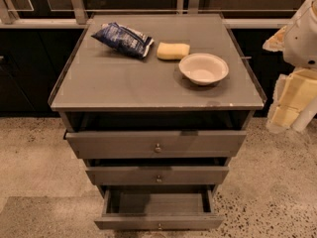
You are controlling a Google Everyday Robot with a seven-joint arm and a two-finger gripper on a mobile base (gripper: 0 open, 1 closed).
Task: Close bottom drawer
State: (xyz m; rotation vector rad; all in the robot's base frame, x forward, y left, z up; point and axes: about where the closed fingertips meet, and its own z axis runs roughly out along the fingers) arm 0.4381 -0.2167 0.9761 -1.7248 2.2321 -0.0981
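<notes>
Right edge crops what seems the gripper (293, 102); bottom drawer (158, 222) rear hidden under cabinet (124, 86).

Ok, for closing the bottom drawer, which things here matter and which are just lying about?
For the job: bottom drawer, pulled out; gripper, at the right edge, away from it.
Lying about: blue bag, yellow sponge, white bowl, all on the cabinet top.

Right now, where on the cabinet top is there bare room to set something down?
The front half of the cabinet top is bare, from the front edge back to the chip bag, sponge and bowl. The back strip is mostly bare behind the sponge and bowl. The bottom drawer stands open and looks bare. The claw hangs off the right side.
</notes>
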